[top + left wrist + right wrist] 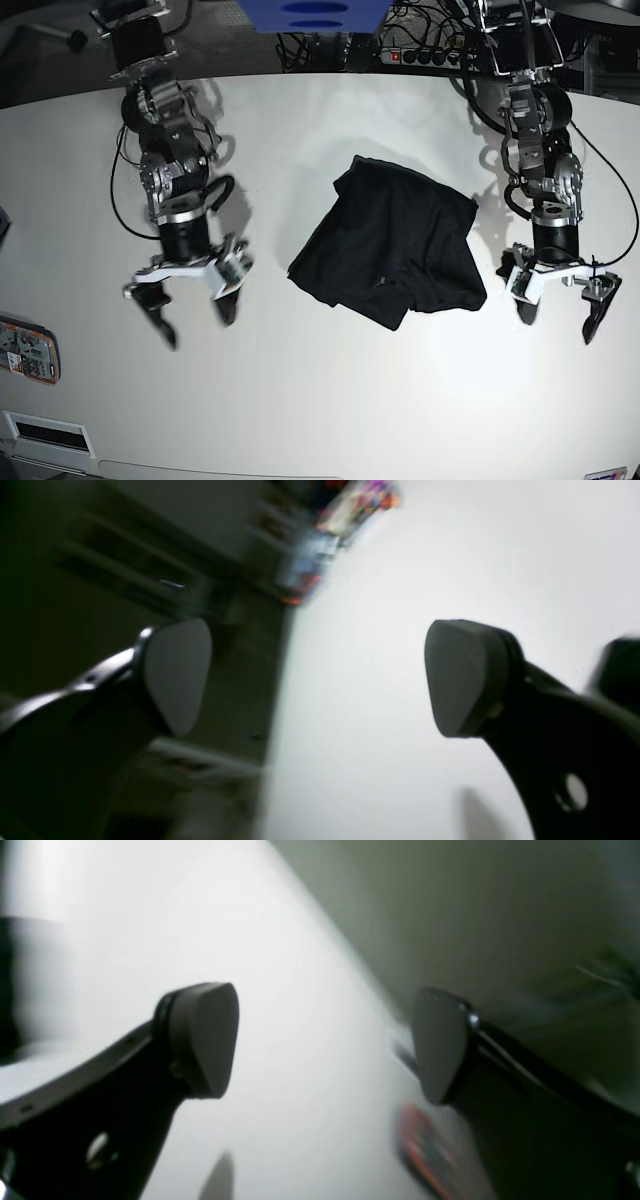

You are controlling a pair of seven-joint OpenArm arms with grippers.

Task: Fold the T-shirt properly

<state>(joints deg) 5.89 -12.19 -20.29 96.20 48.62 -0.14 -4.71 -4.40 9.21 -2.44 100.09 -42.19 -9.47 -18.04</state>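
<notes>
The black T-shirt point(390, 243) lies crumpled and partly folded in the middle of the white table point(330, 400). It shows in the base view and at the edges of both wrist views. My left gripper point(560, 312) hangs open and empty over the table to the right of the shirt. In the left wrist view its fingers point(175, 675) stand wide apart with nothing between them. My right gripper point(193, 317) hangs open and empty to the left of the shirt. In the right wrist view its fingers point(205, 1037) are also wide apart.
A small coloured card or packet point(25, 350) lies at the table's left edge and shows blurred in the right wrist view point(425, 1150). A white label point(45, 432) sits at the front left. Cables and a blue object point(310, 14) lie beyond the far edge.
</notes>
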